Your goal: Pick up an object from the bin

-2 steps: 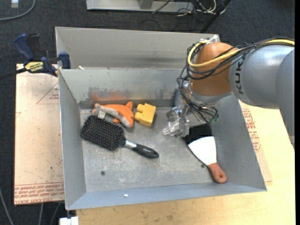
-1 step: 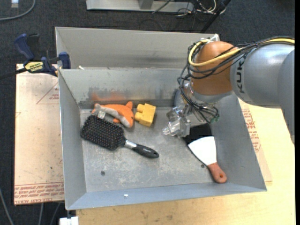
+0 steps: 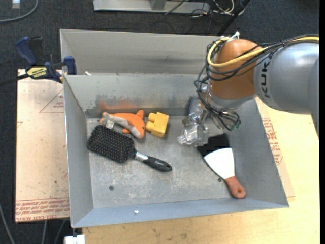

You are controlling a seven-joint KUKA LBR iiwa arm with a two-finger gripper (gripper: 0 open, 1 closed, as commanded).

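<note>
Starting at the gripper [image 3: 192, 132], you will find it low in the bin [image 3: 152, 197], right of centre and close to the floor. It hangs under the orange wrist cover [image 3: 233, 67] and its loops of cable. I cannot tell whether it is set wide or narrow, because the shiny metal there reads as one cluttered shape. Nothing can be seen carried by it, so I judge the pick as not yet made. The grasp and the lift out of the bin are both left to do.

Just beside the gripper, toward the near right, lies a black piece [image 3: 216, 142], touching or overlapping the blade of a white scraper [image 3: 222, 162]. The scraper's reddish handle points to the near right corner. These are your closest candidates. On the other side, a yellow block [image 3: 158, 124] sits near the gripper. Just left of the block an orange toy [image 3: 129, 121] lies against the back wall. A black hairbrush [image 3: 112, 145] lies to the left, right up against the orange toy, with its handle angled toward the middle.

The bin floor is bare grey metal, scuffed and flat, with sloping walls, and the things lie spread out with no heap. Around the bin you have dark carpet [image 3: 51, 14], with loose cables along the top edge of the view.
</note>
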